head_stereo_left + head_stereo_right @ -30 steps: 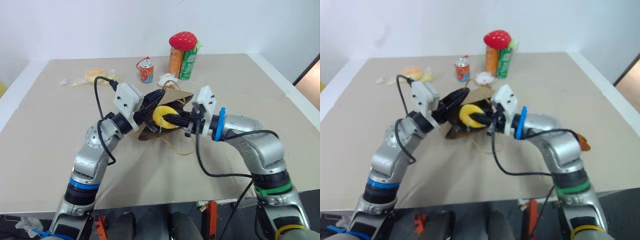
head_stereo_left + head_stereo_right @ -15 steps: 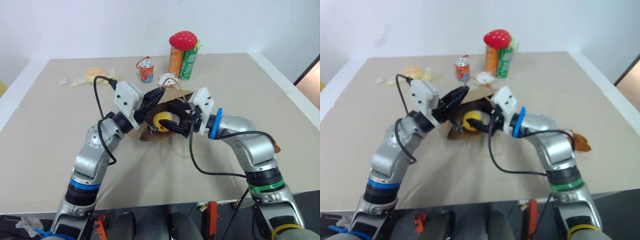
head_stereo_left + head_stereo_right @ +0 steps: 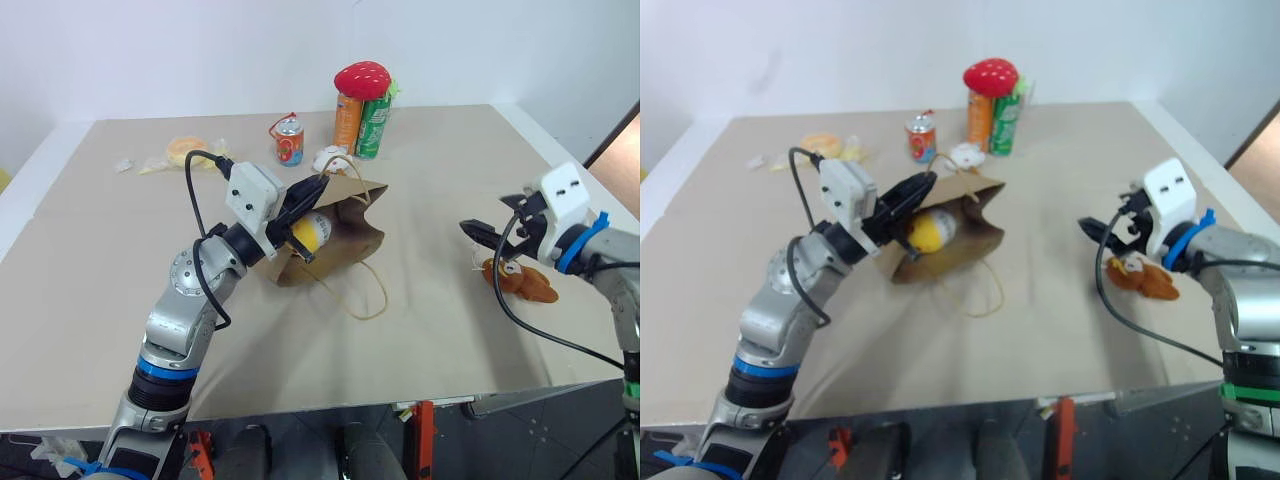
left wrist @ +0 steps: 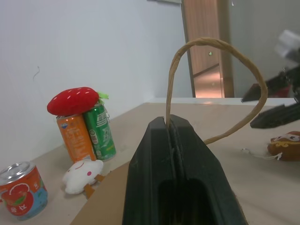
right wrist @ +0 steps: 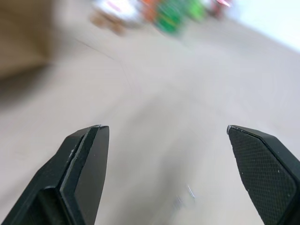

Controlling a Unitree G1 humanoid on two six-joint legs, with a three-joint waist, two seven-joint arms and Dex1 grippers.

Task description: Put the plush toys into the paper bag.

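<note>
The brown paper bag [image 3: 345, 238] lies on its side at mid-table with its mouth toward the right. My left gripper [image 3: 312, 196] is shut on its upper cord handle [image 4: 174, 70] and holds the mouth up. The yellow egg-shaped plush [image 3: 310, 232] rests inside the bag's mouth. The other handle [image 3: 366, 300] lies looped on the table. Far to the right, my right gripper [image 3: 480, 232] hangs open and holds nothing, its fingers [image 5: 86, 154] spread wide. The orange-brown animal plush [image 3: 520, 282] lies on the table just below and behind it.
At the back stand an orange can [image 3: 350, 124] and a green can [image 3: 376, 127] with a red strawberry plush [image 3: 364, 80] on top. Near them are a small red can [image 3: 292, 141], a white cloud plush [image 3: 330, 159] and a wrapped bun [image 3: 185, 150]. The table's right edge [image 3: 600, 215] is close to my right arm.
My right gripper let go of the yellow plush inside the bag, opened, and swung far to the right to above the orange-brown plush. The left gripper stayed put on the handle.
</note>
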